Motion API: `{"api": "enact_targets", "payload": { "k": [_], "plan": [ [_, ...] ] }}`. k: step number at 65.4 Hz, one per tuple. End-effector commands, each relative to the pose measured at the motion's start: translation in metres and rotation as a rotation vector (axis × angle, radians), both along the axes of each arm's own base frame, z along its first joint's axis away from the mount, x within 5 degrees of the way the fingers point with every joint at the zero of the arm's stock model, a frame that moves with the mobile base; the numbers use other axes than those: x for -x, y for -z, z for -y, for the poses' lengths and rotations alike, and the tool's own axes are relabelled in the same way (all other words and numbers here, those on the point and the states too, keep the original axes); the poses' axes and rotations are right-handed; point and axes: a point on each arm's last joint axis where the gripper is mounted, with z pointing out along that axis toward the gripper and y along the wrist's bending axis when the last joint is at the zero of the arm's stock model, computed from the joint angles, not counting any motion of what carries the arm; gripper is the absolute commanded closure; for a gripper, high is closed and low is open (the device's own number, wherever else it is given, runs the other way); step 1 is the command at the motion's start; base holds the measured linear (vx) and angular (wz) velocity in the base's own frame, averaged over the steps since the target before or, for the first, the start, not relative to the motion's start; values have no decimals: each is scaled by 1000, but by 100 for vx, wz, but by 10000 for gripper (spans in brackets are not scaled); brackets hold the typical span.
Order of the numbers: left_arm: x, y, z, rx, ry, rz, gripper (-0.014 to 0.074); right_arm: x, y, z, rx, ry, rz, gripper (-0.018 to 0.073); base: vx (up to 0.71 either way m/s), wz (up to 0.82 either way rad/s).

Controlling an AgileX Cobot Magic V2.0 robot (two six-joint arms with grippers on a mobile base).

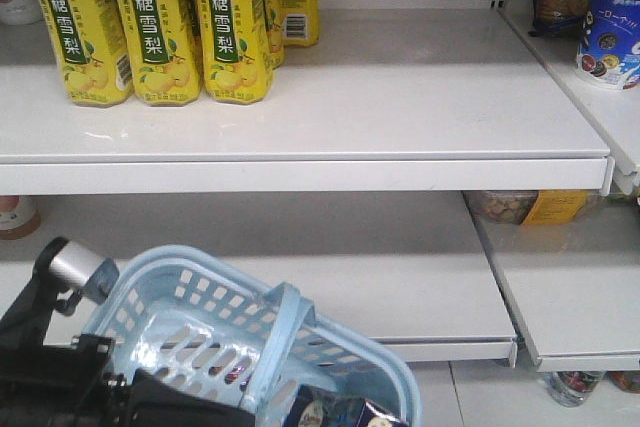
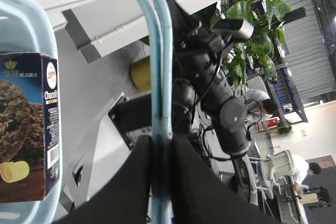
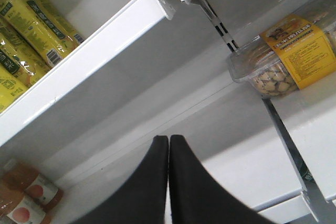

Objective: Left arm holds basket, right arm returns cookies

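Note:
The light blue basket [image 1: 200, 332] hangs tilted at the bottom left of the front view, below the shelves. The left arm [image 1: 55, 347] holds it from the lower left. In the left wrist view my left gripper [image 2: 160, 142] is shut on the basket's handle [image 2: 157, 66]. The navy cookies carton [image 2: 26, 129] lies inside the basket; a corner of it shows in the front view [image 1: 335, 412]. My right gripper [image 3: 169, 140] is shut and empty, pointing at the white shelf wall. The right arm [image 2: 215, 87] shows beyond the handle.
Yellow drink cartons [image 1: 155, 22] stand on the upper shelf [image 1: 350, 152]. A clear tub with a yellow label [image 3: 286, 56] sits on the lower right shelf. Orange bottles [image 3: 23, 203] stand at the lower left. A blue snack tub [image 1: 610, 37] stands at the upper right.

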Motion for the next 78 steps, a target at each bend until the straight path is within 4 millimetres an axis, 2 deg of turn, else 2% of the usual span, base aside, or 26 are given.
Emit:
{"api": "enact_targets", "payload": {
  "k": [1, 16, 26, 34, 40, 49, 61, 67, 73, 78],
  "plan": [
    [15, -19, -2, 185, 18, -8, 603, -1, 2, 3, -12, 37, 38, 567, 0, 0],
    [32, -20, -10, 196, -41, 54, 603, -1, 4, 0, -128, 4, -5, 567, 0, 0],
    [37, -29, -15, 223, -114, 115, 603, 3, 10, -12, -141, -122, -130, 566, 0, 0],
    [41, -32, -17, 231, -124, 141, 603, 5, -2, -14, -173, -145, -106, 563, 0, 0],
    [42, -33, -17, 234, -123, 146, 603, 9, -13, -18, -131, -194, -106, 548, 0, 0],
    [41, -33, -17, 228, -139, 148, 603, 18, -37, -29, -13, -343, -149, 435, 0, 0],
    [41, -33, -18, 227, -141, 148, 603, 25, -75, -35, 144, -437, -106, 102, 0, 0],
    [40, -33, -18, 225, -147, 148, 603, 29, -88, -35, 213, -448, -46, -12, 0, 0],
    [38, -32, -18, 218, -167, 149, 603, 31, -90, -38, 214, -484, -28, -53, 0, 0],
    [37, -31, -18, 210, -184, 151, 603, 33, -90, -44, 187, -567, -99, -47, 0, 0]
  ]
}}
